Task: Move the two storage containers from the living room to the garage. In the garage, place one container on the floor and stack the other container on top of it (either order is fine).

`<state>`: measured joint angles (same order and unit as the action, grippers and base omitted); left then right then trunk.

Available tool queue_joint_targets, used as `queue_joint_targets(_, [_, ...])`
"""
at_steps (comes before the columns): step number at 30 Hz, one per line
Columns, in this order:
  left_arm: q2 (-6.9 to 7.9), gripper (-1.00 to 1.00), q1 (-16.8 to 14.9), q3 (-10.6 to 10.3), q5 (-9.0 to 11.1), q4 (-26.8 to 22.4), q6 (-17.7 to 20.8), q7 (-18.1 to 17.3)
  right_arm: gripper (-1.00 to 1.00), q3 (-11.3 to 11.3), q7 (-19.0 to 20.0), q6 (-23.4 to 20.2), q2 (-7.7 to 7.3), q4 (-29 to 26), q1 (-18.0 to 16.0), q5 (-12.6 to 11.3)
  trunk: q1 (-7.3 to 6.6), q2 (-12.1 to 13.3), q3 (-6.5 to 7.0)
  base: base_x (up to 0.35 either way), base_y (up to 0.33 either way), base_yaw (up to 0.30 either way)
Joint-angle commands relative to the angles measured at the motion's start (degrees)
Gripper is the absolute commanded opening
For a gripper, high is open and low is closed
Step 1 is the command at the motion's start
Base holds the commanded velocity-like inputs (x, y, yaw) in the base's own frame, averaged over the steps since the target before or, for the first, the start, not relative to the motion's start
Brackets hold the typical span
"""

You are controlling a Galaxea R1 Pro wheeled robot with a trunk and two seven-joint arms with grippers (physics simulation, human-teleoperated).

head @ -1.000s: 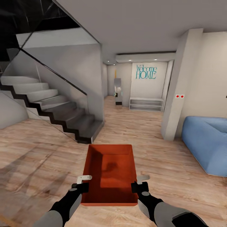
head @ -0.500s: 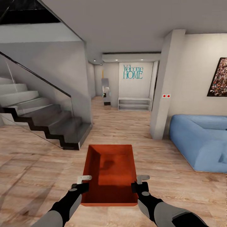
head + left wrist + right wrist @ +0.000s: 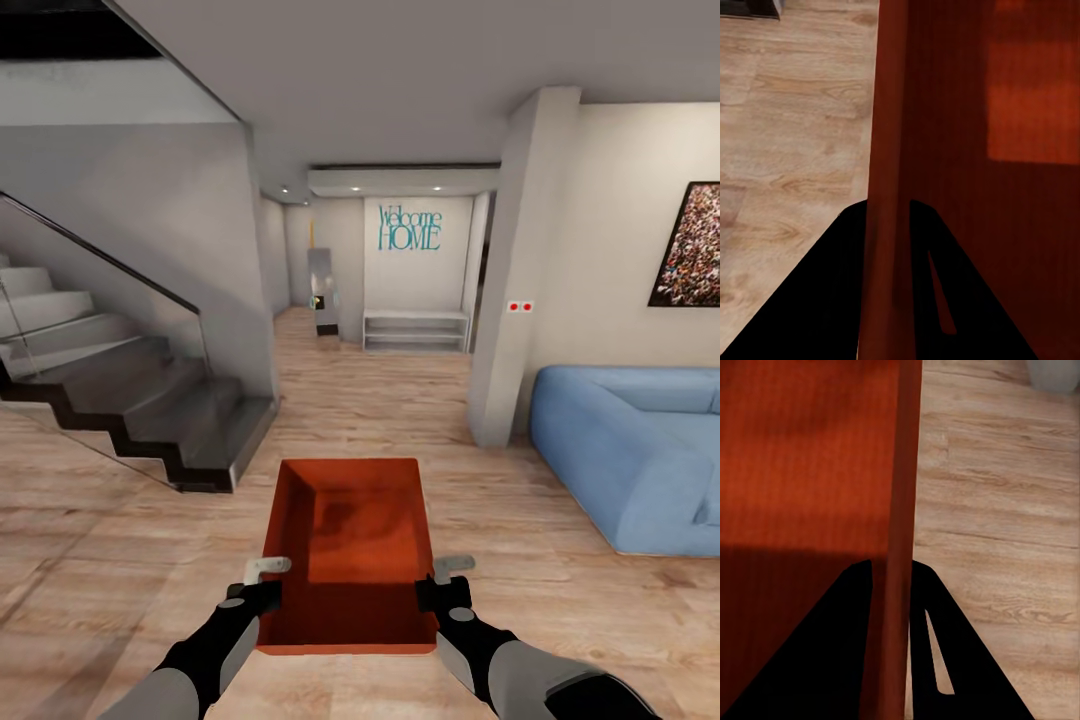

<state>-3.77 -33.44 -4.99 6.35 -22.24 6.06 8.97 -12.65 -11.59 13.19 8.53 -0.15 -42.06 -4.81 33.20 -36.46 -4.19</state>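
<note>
One orange-red storage container (image 3: 350, 540), open-topped, is held level in front of me above the light wood plank floor. My left gripper (image 3: 262, 585) is shut on its left wall near the close corner, and my right gripper (image 3: 441, 583) is shut on its right wall opposite. In the left wrist view the container's wall (image 3: 889, 135) runs between the black fingers (image 3: 832, 292) of the left gripper (image 3: 889, 217). In the right wrist view the wall (image 3: 904, 472) passes the same way through the right gripper (image 3: 892, 574). The bin holds nothing.
A dark staircase (image 3: 130, 395) with a glass rail rises at the left. At the right stands a blue sofa (image 3: 630, 455) beside a white pillar (image 3: 510, 300). Ahead, a hallway leads to a low white shelf (image 3: 415, 330) under a "Welcome HOME" sign (image 3: 408, 228).
The whole view has swung right: the stairs slid left, and the sofa and a framed picture came further in. Both grippers keep the same hold on the container.
</note>
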Motion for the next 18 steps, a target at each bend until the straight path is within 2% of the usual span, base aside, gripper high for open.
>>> queue_joint_targets(1, [0.08, -1.0, -0.05, 0.16, 0.5, -0.86, -2.19, 0.69, -1.0, 4.74, -0.7, 0.39, -0.1, 0.23, -0.05, -1.96, 0.05, -0.09, -0.11, 0.32, 0.0, 0.0])
queue_joint_targets(18, [0.08, -1.0, -0.05, 0.16, 0.55, 0.28, -2.19, 0.69, -1.0, 4.74, -0.89, 0.44, -0.1, 0.23, -0.05, -1.93, 0.05, -0.09, -0.11, 0.32, 0.0, 0.0])
